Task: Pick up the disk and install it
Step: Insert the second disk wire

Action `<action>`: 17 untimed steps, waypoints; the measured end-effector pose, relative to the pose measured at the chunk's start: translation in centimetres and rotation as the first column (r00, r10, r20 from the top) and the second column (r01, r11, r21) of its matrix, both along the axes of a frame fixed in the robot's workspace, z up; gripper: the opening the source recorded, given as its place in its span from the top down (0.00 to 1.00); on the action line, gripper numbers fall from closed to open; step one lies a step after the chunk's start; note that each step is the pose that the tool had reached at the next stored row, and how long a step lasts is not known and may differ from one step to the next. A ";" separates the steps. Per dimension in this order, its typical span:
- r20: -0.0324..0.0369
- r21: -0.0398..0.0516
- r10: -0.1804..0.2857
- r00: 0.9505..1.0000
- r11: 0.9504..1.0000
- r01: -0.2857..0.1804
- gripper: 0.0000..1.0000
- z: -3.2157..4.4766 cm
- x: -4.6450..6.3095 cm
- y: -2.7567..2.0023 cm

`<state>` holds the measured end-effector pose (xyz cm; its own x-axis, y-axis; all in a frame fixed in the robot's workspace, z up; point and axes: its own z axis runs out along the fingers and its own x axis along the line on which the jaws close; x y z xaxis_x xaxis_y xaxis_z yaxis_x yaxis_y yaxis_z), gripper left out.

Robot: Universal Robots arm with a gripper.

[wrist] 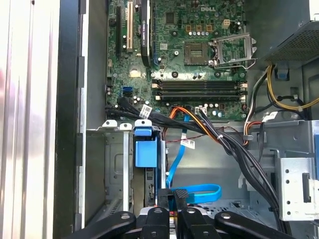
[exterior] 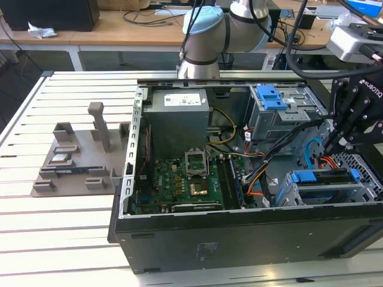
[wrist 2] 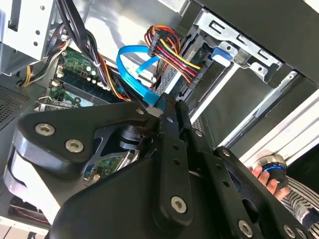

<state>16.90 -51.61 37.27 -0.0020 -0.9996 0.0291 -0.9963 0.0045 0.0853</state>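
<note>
Gripper (exterior: 344, 140), jaws clenched together, low beside the drive cage (exterior: 326, 188) holding the disk (exterior: 326, 179), hemmed by cables (wrist: 234, 149) inside the open computer case (exterior: 239, 239).

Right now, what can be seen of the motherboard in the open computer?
The motherboard is a green circuit board lying flat on the floor of the open computer case, next to the grey power supply. Its processor socket is empty, with the metal clamp swung open beside it. The long black memory slots look empty. Card slots sit along one side. Black and orange cables run past its edge.
</note>
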 end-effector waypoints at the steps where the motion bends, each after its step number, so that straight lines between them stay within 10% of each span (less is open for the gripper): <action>1: 0.000 0.000 0.000 1.000 1.000 0.000 0.84 -0.01 0.0 -0.04; 17: 0.000 0.000 0.000 1.000 1.000 0.000 0.84 -0.29 -0.4 -0.43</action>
